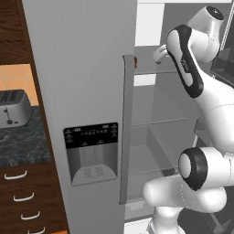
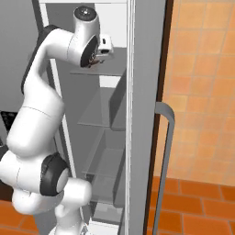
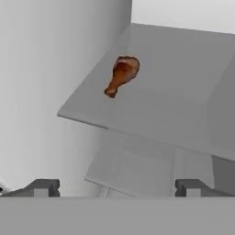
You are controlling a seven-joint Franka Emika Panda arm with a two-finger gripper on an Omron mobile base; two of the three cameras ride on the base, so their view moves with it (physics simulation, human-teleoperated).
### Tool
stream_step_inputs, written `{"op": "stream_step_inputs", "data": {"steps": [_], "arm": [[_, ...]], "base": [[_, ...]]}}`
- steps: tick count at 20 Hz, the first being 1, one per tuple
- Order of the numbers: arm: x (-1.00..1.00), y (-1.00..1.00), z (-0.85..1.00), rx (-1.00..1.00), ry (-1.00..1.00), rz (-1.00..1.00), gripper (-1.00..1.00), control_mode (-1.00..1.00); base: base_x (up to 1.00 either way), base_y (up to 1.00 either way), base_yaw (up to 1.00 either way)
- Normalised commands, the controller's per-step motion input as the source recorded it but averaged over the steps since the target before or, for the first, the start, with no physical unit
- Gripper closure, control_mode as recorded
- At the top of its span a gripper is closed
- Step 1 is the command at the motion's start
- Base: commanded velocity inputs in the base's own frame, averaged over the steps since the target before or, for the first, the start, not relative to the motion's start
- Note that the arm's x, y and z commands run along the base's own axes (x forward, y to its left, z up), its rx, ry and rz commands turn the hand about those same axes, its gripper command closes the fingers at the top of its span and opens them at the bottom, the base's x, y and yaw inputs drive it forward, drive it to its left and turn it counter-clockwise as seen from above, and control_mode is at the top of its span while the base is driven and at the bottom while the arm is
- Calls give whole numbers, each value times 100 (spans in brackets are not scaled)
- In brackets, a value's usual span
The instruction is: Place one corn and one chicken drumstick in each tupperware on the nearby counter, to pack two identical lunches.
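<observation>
Chicken drumstick (image 3: pixel 121 75) flat on fridge shelf (image 3: pixel 183 101), long axis diagonal, bone end toward shelf's near-left edge. Tool (image 3: pixel 117 187) open, empty.

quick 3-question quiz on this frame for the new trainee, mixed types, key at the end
1. True or false: the gripper is shut on the chicken drumstick.
2. Multiple choice: the drumstick lies on A) the counter, B) a grey fridge shelf, C) the toaster.
3. Fill in: in the left base view, the panel set in the closed fridge door is a water and ice ______.

Key
1. False. The jaws stand wide open, short of the drumstick, and nothing is between them.
2. B. It lies alone near the shelf's left edge.
3. dispenser
</observation>
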Motion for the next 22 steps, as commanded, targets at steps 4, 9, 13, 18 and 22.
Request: {"op": "stream_step_inputs", "data": {"steps": [4,9,13,18,22], "arm": [[52,12,-30,4,-5,1,-100,-100],[53,21,-63,0,-27,5,-100,-100],[73,22,-2,8,-15,0,-100,-100],[94,32,0,3,16,0,-100,-100],[34,1,0,0,13,1,-100,-100]], "base": [[0,0,0],[0,0,0],[0,0,0],[0,0,0],[0,0,0]]}}
